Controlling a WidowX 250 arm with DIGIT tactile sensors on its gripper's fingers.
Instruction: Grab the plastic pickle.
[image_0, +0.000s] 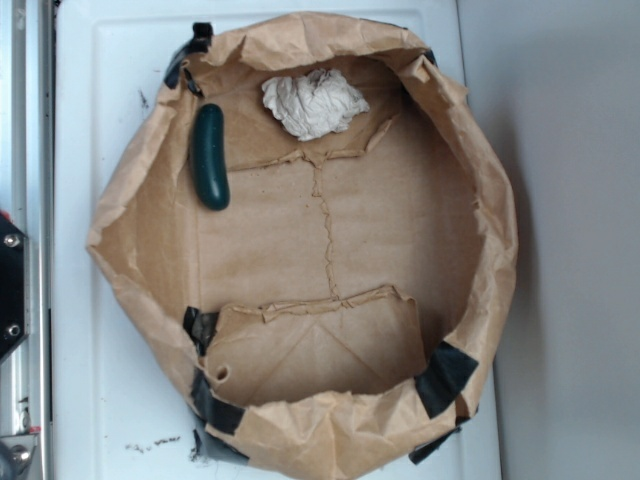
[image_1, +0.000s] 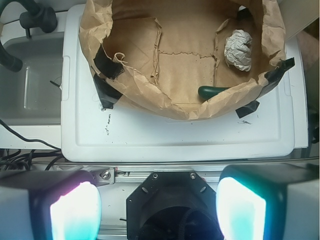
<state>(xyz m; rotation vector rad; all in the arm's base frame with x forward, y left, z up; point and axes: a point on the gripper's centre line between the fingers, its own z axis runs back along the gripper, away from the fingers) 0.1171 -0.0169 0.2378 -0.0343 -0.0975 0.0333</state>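
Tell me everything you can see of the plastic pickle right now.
The plastic pickle is dark green, glossy and smooth, sausage-shaped with rounded ends. It lies flat on the floor of the brown paper bag, close along the bag's wall and apart from the crumpled white paper wad. In the wrist view the bag's rim hides most of it. Nothing grips it.

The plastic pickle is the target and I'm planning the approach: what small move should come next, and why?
Probably carry the open gripper forward over the paper bag's near wall, toward the plastic pickle. In the wrist view the fingers sit well back from the bag, off the white surface, and the wall half hides the pickle, which lies inside against the bag's side, apart from the crumpled paper wad.
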